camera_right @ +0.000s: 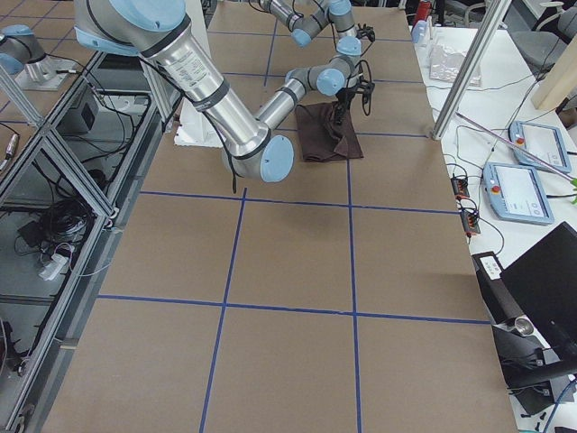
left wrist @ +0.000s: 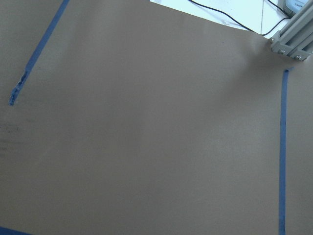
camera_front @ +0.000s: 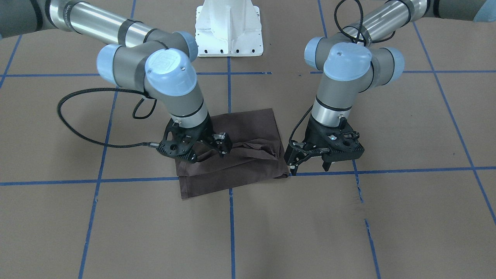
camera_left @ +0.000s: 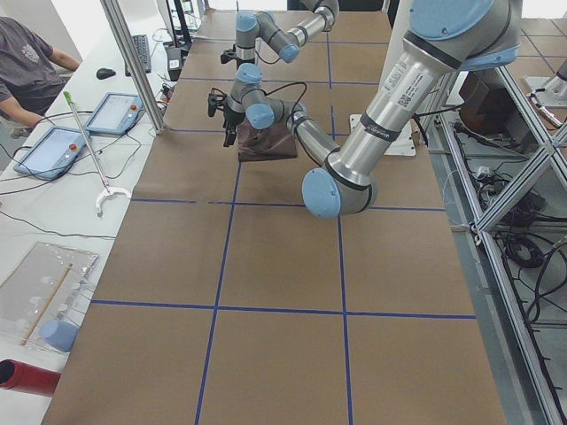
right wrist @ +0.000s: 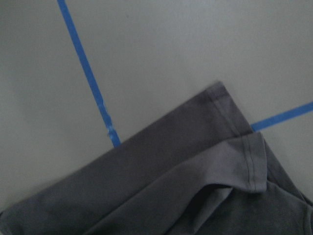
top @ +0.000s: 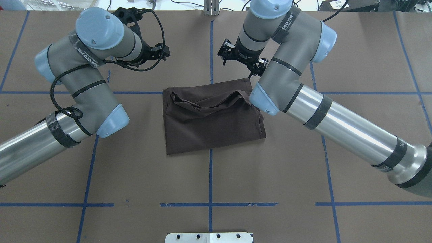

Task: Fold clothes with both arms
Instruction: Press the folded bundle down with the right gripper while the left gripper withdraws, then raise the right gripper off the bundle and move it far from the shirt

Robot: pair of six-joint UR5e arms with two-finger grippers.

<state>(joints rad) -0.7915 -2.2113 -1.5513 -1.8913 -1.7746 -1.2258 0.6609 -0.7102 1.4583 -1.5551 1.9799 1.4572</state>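
The dark brown T-shirt [camera_front: 240,164] lies folded into a rough rectangle at the table's middle, with a rumpled fold along its far edge [top: 209,101]. It also shows in the side views [camera_left: 266,146] [camera_right: 320,135]. My right gripper [camera_front: 207,153] hovers low over the shirt's far corner on my right, jaws apart and holding nothing; its wrist view shows that hemmed corner [right wrist: 234,147] lying on the paper. My left gripper [camera_front: 310,166] is open and empty, just off the shirt's other far corner over bare paper. In the overhead view both grippers [top: 162,52] [top: 239,60] sit beyond the shirt's far edge.
The brown paper table is crossed by blue tape lines [top: 210,168]. The white pedestal base [camera_front: 228,31] stands at the robot's side. An operator [camera_left: 27,62], tablets and a metal post [camera_left: 133,62] are beyond the far edge. Frame rails run along the robot's side [camera_right: 54,180].
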